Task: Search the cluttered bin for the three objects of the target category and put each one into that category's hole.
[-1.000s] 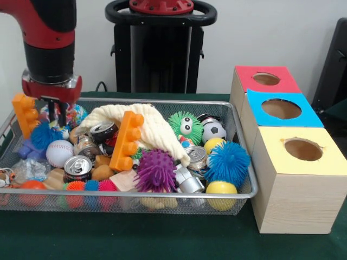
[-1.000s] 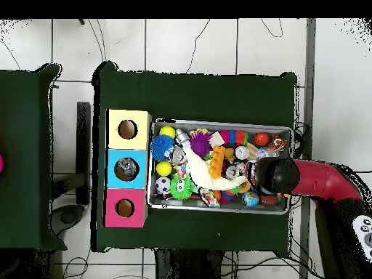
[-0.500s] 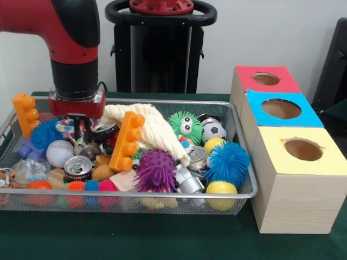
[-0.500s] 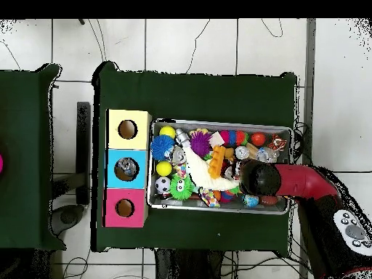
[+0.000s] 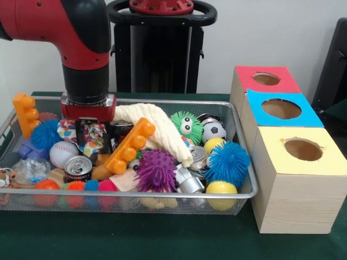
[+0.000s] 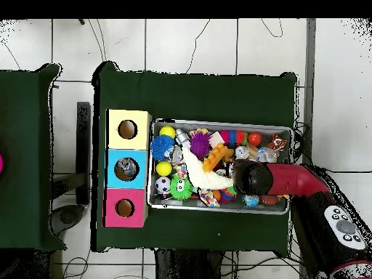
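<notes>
Over the left half of the wire bin (image 5: pixel 238 142), the gripper (image 5: pixel 88 142) is lowered into the clutter beside a multicoloured ball (image 5: pixel 69 131) and a tilted orange toy block (image 5: pixel 129 147); it is open. Drink cans are seen among the toys: one upright near the front rim (image 5: pixel 77 167), one beside the blue spiky ball (image 5: pixel 197 157) (image 5: pixel 227 161). Three wooden boxes with holes are set just beside the bin's right end: red (image 5: pixel 266 79), blue (image 5: pixel 281 109), yellow (image 5: pixel 302 149).
</notes>
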Controlling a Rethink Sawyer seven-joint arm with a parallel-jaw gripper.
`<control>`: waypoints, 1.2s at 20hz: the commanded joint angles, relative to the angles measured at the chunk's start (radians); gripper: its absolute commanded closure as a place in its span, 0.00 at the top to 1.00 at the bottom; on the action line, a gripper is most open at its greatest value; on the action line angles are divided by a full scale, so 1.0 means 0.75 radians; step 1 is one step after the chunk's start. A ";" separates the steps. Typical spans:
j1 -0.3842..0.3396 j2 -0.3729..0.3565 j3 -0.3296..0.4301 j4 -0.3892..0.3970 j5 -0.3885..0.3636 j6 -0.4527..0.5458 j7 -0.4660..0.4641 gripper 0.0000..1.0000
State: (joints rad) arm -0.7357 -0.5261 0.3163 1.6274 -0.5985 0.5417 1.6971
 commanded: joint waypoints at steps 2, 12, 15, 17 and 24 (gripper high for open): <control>0.054 0.045 -0.005 0.037 -0.055 0.012 -0.011 1.00; 0.145 -0.061 -0.115 -0.012 -0.102 0.007 0.029 1.00; 0.115 -0.108 -0.077 0.024 -0.077 -0.021 0.000 1.00; 0.099 -0.138 -0.042 0.037 -0.051 -0.041 -0.007 1.00; -0.001 -0.231 0.099 0.085 0.015 -0.105 -0.066 1.00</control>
State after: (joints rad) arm -0.6786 -0.6440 0.2798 1.6442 -0.6208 0.5348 1.6971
